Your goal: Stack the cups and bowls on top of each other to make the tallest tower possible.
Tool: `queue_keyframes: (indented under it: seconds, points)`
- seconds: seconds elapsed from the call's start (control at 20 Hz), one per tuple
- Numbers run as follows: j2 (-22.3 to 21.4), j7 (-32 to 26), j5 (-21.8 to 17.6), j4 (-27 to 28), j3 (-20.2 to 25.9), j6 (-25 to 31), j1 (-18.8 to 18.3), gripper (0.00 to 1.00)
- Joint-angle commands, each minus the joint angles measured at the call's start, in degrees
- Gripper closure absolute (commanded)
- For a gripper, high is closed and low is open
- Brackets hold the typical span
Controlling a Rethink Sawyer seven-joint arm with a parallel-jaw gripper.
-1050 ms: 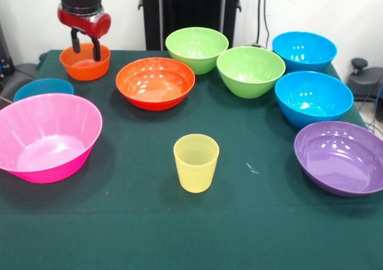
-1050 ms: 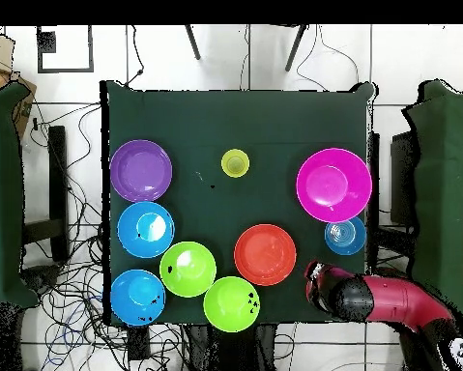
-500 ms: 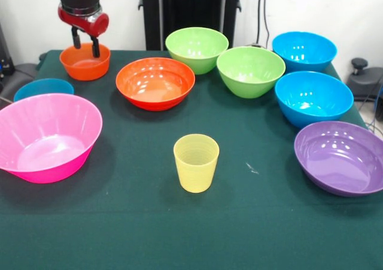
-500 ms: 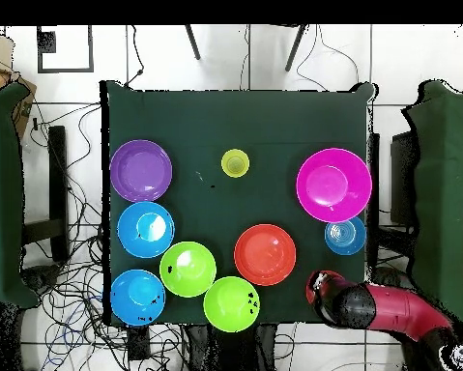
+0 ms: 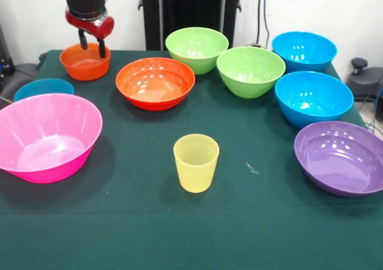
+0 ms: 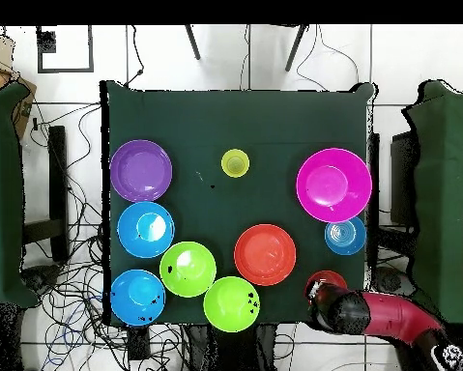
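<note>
Gripper (image 5: 92, 45) hangs over the small orange bowl (image 5: 84, 62) at the table's corner — fingers spread, gripping nothing. The yellow cup (image 5: 196, 162) stands alone mid-table; no tower anywhere — every bowl sits separate.

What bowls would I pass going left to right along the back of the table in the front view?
Small orange bowl under the end effector → large orange bowl → lime green bowl → second lime green bowl → blue bowl.

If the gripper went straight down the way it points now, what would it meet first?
Most likely the small orange bowl: the open gripper hangs right above its rim, though depth is uncertain.
</note>
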State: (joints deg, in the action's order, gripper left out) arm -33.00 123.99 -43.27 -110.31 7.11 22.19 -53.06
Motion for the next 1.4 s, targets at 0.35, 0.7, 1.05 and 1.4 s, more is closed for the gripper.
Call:
queue_keyframes:
  seconds: [0.35,0.7,1.05,1.4]
  points:
    - [5.1,0.3,-1.8,1.1,2.5,-5.7,1.8,0.00]
    - [5.9,0.1,-2.1,1.9,2.0,-5.8,2.1,0.00]
    - [5.0,0.4,-2.3,1.5,1.4,-5.7,2.8,0.00]
    - [0.1,-0.4,-1.2,-1.3,1.1,-3.5,3.6,0.00]
